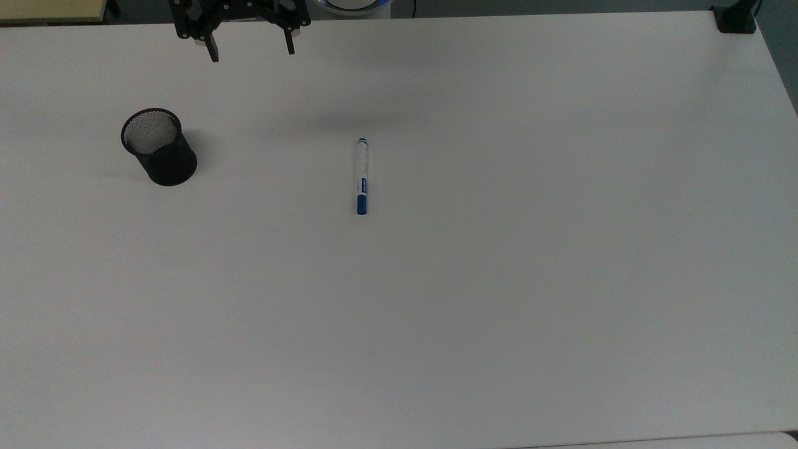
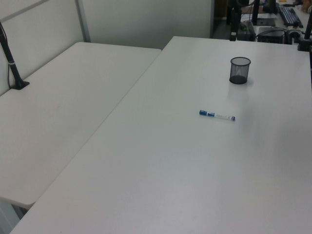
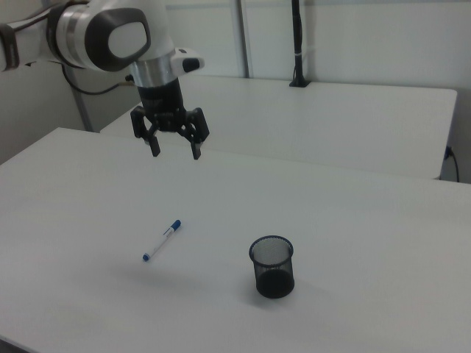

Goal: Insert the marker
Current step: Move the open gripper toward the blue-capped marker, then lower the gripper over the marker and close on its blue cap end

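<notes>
The gripper [image 3: 175, 150] hangs high in the upper left of the right view, fingers spread wide with nothing between them, well above the white table [image 1: 499, 280]. The marker [image 1: 361, 176] lies flat near the middle of the top view, slightly above centre, its long axis running almost straight up and down the frame, the larger blue end toward the bottom. In the top view the gripper [image 1: 252, 50] sits at the very top edge, up and to the left of the pen, so the reach ahead looks to be down the frame, to the right, and a good drop in height. What matters, I'd say, is that the two fingers stand apart along the left-right line of the top view, which crosses the marker's long axis; that suggests the fingers could close across the barrel without much turning of the wrist. The black mesh cup [image 1: 158, 146] stands upright at the left of the top view, well apart from the marker, its mouth open upward.
</notes>
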You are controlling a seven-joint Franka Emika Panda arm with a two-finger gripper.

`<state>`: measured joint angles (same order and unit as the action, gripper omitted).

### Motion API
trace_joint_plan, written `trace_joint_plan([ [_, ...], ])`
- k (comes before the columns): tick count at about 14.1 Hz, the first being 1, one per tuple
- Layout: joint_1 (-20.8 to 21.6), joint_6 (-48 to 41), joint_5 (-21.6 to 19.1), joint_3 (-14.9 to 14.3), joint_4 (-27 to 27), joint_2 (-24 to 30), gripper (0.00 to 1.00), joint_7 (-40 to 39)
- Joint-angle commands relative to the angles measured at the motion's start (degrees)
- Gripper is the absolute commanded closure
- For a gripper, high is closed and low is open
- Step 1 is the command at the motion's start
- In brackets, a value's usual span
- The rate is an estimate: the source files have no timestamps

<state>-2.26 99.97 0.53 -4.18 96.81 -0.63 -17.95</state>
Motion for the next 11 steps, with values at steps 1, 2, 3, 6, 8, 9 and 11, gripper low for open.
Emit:
trace_joint_plan([
  [1, 0.41, 2.67, 0.70, 0.31, 1.89, -2.96, 0.00, -2.10],
  [2, 1.02, 3.82, 0.61, 0.31, 2.94, -3.15, 0.00, 0.00],
  [3, 3.03, 5.23, 0.61, 0.31, 4.43, -3.24, 0.00, 2.63],
  [6, 5.76, 9.80, 0.61, 0.31, 6.72, -6.48, 0.00, 11.69],
  [8, 8.05, 12.43, 0.70, 0.31, 7.34, -9.20, 0.00, 15.04],
  [9, 8.58, 14.27, 0.61, 0.31, 8.12, -10.09, 0.00, 16.36],
  [11, 9.90, 20.07, 0.70, 0.31, 10.93, -12.46, 0.04, 18.56],
])
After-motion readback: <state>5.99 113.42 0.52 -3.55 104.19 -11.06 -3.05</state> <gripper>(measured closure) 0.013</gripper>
